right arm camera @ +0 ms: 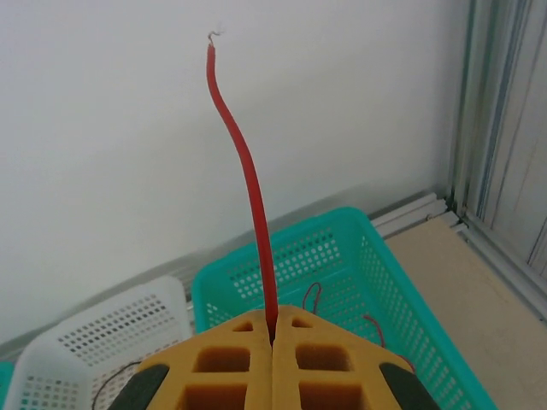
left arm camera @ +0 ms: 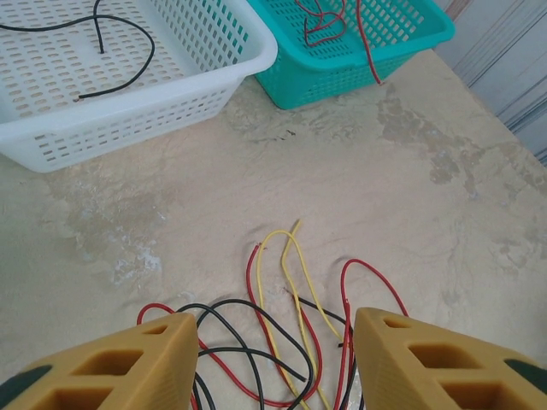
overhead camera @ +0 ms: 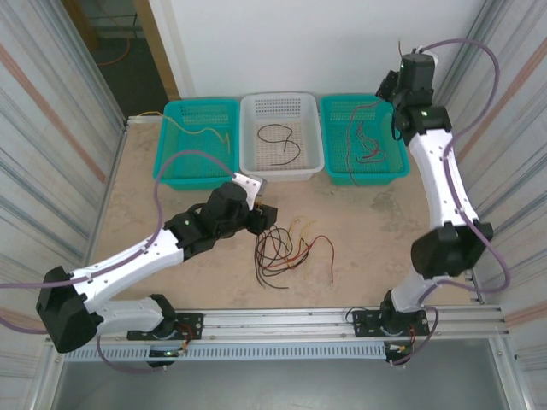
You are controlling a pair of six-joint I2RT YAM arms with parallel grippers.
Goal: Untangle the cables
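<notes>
A tangle of thin red, black and yellow cables lies on the table in front of the baskets. My left gripper hovers high at its left side, open. In the left wrist view the tan fingers stand apart on either side of the tangle, and the left gripper holds nothing. My right gripper is raised over the right teal basket. It is shut on a single red cable, which sticks up from between the pressed-together fingers.
Three baskets line the far edge. The left teal basket holds a yellow cable, the white basket a black cable, and the right teal one red cables. Corrugated walls close in both sides.
</notes>
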